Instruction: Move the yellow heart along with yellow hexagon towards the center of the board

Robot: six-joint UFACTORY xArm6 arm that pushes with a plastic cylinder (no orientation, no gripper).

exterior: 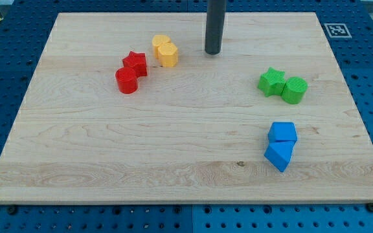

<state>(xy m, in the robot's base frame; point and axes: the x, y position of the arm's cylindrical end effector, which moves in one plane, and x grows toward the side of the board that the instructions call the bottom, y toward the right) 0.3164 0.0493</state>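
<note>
Two yellow blocks touch each other in the upper left part of the wooden board [173, 149]. One yellow block [160, 44] lies nearer the view's top and the other yellow block [168, 55] just below it; I cannot tell which is the heart and which the hexagon. My tip [213, 52] is the lower end of a dark rod that comes down from the view's top. It stands to the right of the yellow pair, apart from it by a clear gap.
A red star [135, 63] and a red cylinder [127, 81] touch, left of the yellow pair. A green star [272, 81] and a green cylinder [294, 89] sit at the right. Two blue blocks [281, 146] lie at the lower right.
</note>
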